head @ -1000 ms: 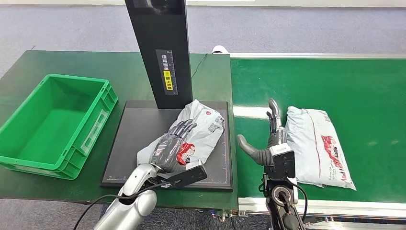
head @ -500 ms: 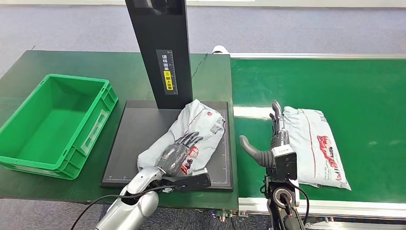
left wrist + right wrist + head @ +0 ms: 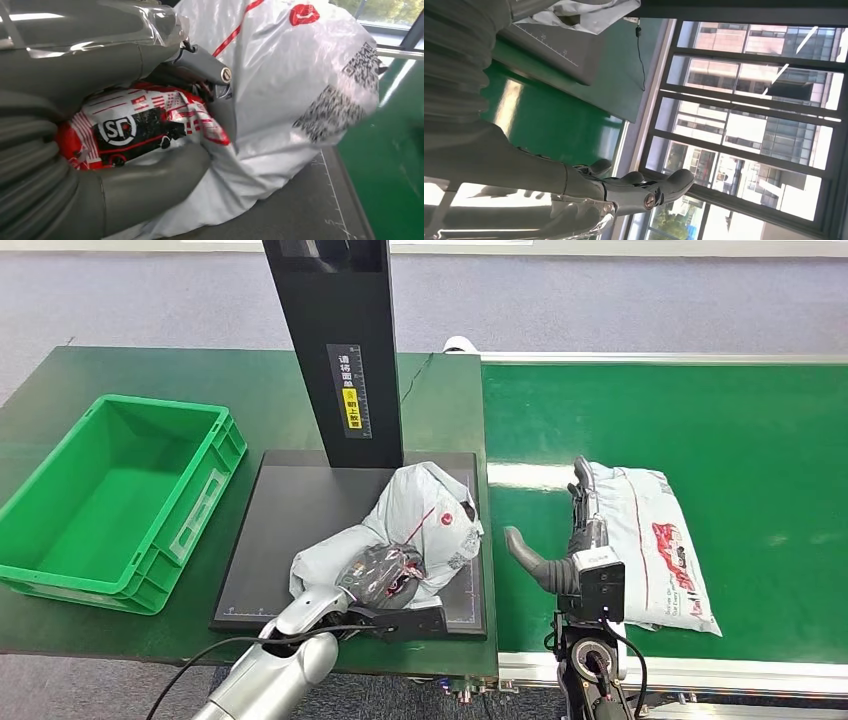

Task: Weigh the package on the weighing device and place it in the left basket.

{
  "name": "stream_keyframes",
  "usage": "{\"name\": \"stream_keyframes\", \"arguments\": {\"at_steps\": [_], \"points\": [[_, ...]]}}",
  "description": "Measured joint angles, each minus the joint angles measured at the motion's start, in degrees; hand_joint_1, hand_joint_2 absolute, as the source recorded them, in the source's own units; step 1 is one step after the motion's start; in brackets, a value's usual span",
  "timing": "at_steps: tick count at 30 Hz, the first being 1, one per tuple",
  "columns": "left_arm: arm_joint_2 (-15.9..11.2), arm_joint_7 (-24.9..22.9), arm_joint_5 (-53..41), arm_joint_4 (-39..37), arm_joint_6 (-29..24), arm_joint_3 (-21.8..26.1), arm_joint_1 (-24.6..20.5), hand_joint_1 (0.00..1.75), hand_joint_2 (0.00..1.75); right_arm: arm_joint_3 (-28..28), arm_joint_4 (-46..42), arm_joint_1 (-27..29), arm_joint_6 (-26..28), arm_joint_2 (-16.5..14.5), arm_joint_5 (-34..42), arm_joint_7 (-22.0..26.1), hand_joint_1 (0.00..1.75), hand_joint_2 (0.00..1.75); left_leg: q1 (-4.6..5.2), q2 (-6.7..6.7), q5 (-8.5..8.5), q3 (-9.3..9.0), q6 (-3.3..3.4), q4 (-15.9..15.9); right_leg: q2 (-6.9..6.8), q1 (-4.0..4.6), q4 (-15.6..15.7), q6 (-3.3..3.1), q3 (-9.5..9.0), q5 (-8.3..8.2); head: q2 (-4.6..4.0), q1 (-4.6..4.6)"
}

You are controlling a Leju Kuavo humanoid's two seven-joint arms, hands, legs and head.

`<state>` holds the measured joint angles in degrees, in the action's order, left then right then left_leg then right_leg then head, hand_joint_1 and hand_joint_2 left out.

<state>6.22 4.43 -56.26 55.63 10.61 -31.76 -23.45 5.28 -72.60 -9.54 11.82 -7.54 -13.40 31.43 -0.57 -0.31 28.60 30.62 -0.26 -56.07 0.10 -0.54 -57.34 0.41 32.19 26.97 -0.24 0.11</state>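
In the left wrist view the dark fingers point(image 3: 210, 70) and thick grey thumb of the left hand point(image 3: 125, 150) close round the crumpled end of a soft grey plastic mail package printed in red and black point(image 3: 280, 85), bunching the logo panel between them; the head view shows the same left hand point(image 3: 378, 575) low and centre, gripping the near end of that package point(image 3: 425, 515), but not the thumb beneath it; the package lies on the flat black platform of the weighing device point(image 3: 290, 530), its far end humped up near the platform's right edge.

The right hand point(image 3: 575, 530) stands in the lower right of centre with fingers straight and thumb spread wide, holding nothing; the right wrist view shows those fingers point(image 3: 644, 192) extended against bright windows; they lie just beside a second grey mail bag with red print point(image 3: 655, 540) on the green conveyor belt point(image 3: 700, 410).

A tall black post with a yellow label point(image 3: 340, 350) rises from the platform's far edge, behind the package; an open green plastic crate point(image 3: 110, 500) sits at the left of the frame on the dark green table point(image 3: 200, 370), just beside the platform's left edge; bare black platform lies between package and crate.
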Motion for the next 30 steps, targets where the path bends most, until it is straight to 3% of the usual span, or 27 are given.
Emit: {"name": "stream_keyframes", "arguments": {"at_steps": [6, 10, 13, 17, 20, 27, 30], "points": [[0.1, -0.2, -0.1, -0.2, -1.3, -0.2, 0.1, 1.75, 1.75, 0.0, -0.7, 0.7, 0.0, -0.1, 0.1, -0.2, 0.0, 1.75, 0.0, 0.01, 0.0, -0.02, 0.0, 0.0, 0.0, 0.0, 0.0, 0.0, -0.02, 0.0, 0.0, 0.0], [0.0, 0.1, -1.0, 0.6, -7.2, -0.1, 1.3, 1.75, 1.75, -0.2, -1.7, 1.5, 0.0, -0.1, 0.1, -0.3, 0.0, 1.75, -0.01, 0.01, 0.0, -0.01, 0.0, 0.0, 0.01, 0.01, 0.0, 0.0, 0.0, 0.0, 0.0, 0.0], [-0.3, 1.6, -2.1, 2.8, -17.6, 1.0, 3.1, 1.75, 1.75, -0.5, -3.1, 2.4, 0.0, -0.2, 0.2, -0.6, 0.0, 1.75, -0.01, 0.01, 0.0, 0.04, 0.0, 0.0, 0.01, 0.01, 0.0, 0.0, 0.06, 0.0, 0.0, 0.0], [-1.0, 5.4, -5.5, 8.1, -37.6, 3.8, 5.2, 1.75, 1.75, -0.9, -4.9, 3.7, 0.0, -0.5, 0.8, -0.8, 0.0, 1.75, -0.01, 0.01, 0.0, 0.08, 0.0, 0.0, 0.0, 0.01, 0.0, -0.01, 0.07, 0.01, 0.0, -0.01], [-1.6, 7.7, -9.4, 12.9, -45.4, 6.4, 6.6, 1.75, 1.75, -1.2, -5.6, 4.2, 0.2, -0.5, 1.8, -0.7, 0.0, 1.75, -0.01, 0.0, 0.0, 0.09, 0.0, 0.0, -0.02, 0.01, 0.0, -0.01, 0.06, 0.02, 0.0, 0.0], [-1.8, 8.1, -14.9, 21.3, -46.5, 14.6, 8.4, 1.75, 1.75, -1.3, -5.8, 4.6, 1.4, -0.5, 3.8, -0.3, 0.0, 1.75, -0.01, 0.0, -0.01, 0.06, -0.01, 0.0, -0.03, 0.01, 0.0, -0.01, 0.05, 0.02, 0.0, 0.01], [-1.9, 6.0, -16.8, 22.8, -46.4, 19.2, 7.6, 1.75, 1.75, -1.3, -5.8, 4.6, 1.6, -0.5, 4.2, -0.3, 0.0, 1.75, -0.02, 0.0, -0.02, 0.04, -0.02, 0.0, -0.02, 0.02, 0.0, -0.01, 0.06, 0.01, 0.0, 0.02]]}}
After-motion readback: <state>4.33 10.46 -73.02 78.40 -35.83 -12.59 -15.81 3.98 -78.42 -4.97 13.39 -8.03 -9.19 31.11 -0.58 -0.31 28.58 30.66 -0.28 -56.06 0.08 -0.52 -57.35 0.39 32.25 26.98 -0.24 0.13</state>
